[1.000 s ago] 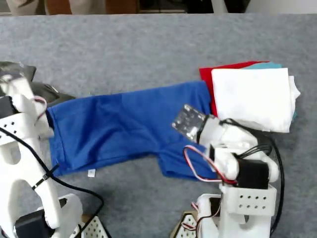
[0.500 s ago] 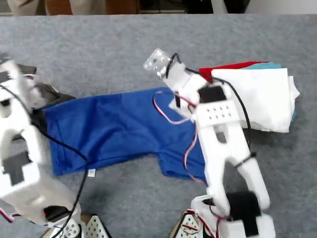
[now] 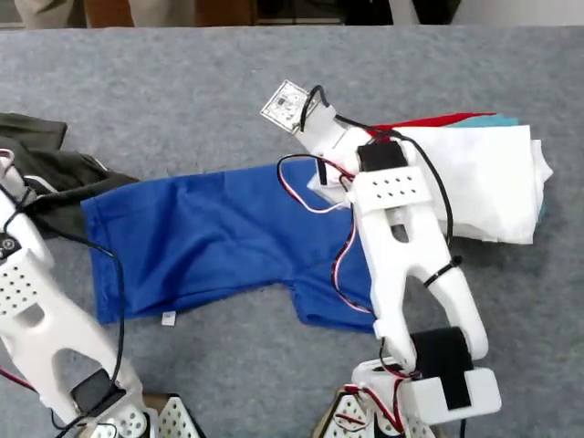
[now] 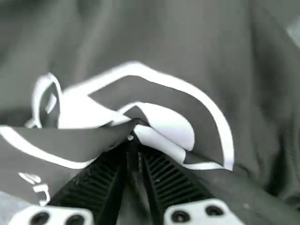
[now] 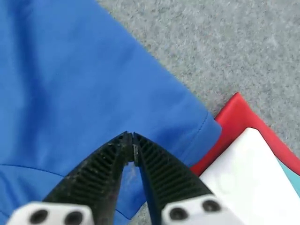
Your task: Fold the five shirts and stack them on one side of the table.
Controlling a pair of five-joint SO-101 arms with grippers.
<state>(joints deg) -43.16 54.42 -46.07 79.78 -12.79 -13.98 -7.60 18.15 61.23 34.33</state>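
Bunching into soft creases, dark shirt (image 4: 187, 56) sits pinched in left gripper (image 4: 131, 138).

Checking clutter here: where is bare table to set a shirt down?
Bare table runs along the far edge, beyond the blue shirt, between the dark shirt and the folded stack. A smaller patch lies in front of the blue shirt. Around the stack it is crowded.
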